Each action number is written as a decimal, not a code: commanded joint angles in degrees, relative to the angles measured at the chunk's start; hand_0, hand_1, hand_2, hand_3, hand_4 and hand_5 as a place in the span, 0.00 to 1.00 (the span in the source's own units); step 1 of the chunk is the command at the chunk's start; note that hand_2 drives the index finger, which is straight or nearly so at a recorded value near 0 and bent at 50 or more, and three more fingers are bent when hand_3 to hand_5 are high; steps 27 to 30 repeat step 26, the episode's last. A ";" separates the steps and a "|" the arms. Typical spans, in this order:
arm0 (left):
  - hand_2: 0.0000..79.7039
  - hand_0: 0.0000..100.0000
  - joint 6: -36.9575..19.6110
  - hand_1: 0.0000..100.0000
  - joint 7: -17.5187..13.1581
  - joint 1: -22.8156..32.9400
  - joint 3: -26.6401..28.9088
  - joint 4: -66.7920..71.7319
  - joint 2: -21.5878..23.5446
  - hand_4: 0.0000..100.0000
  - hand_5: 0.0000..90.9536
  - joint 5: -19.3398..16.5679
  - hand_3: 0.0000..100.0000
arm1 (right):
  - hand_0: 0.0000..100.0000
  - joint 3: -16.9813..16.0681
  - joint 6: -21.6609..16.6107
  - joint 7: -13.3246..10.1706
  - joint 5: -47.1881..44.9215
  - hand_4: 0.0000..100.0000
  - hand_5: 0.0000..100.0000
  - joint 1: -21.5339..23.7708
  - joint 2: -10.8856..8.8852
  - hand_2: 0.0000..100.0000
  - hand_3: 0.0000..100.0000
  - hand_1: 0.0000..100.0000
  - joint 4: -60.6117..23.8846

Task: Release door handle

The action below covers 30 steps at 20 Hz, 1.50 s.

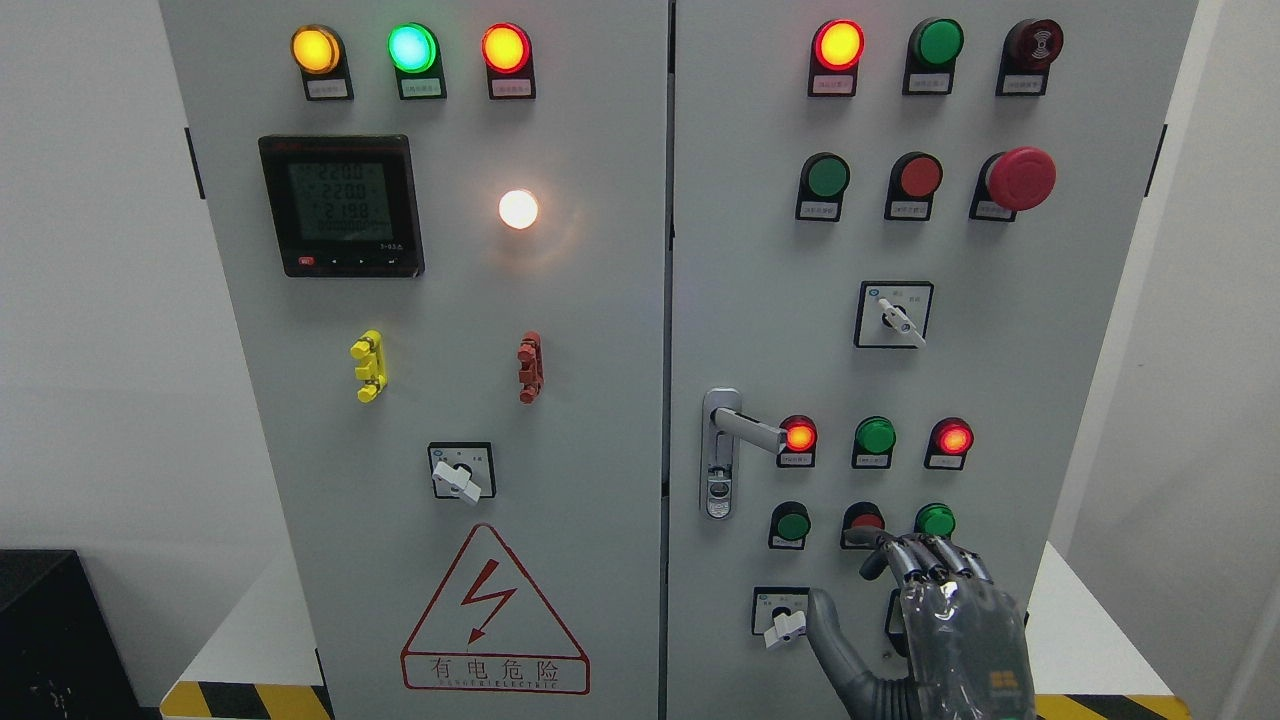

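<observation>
The chrome door handle sits on the left side of the cabinet's right door, its lever pointing right toward a lit red lamp. My right hand is raised at the lower right, well below and right of the handle, not touching it. Its fingers are curled a little, its thumb is spread out to the left, and it holds nothing. The left arm does not show.
The grey cabinet's left door carries a meter, lamps, yellow and red clips and a warning triangle. Around my hand are green and red push buttons and a rotary switch. A red emergency stop protrudes upper right.
</observation>
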 commanded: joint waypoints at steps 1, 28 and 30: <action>0.05 0.00 0.06 0.00 -0.05 0.00 0.00 0.00 0.06 0.00 0.00 0.00 0.11 | 0.51 -4.80 -0.04 0.01 -2.38 0.00 0.00 0.51 -0.09 0.00 0.00 0.26 -3.40; 0.05 0.00 -0.03 0.00 -0.05 0.00 0.00 0.00 -0.03 0.00 0.00 0.00 0.10 | 0.49 -4.54 -0.12 -2.81 -3.61 0.00 0.00 -2.39 -0.09 0.00 0.00 0.25 -5.15; 0.05 0.00 -0.03 0.00 -0.05 0.00 0.00 0.00 -0.03 0.00 0.00 0.00 0.10 | 0.49 -4.54 -0.12 -2.81 -3.61 0.00 0.00 -2.39 -0.09 0.00 0.00 0.25 -5.15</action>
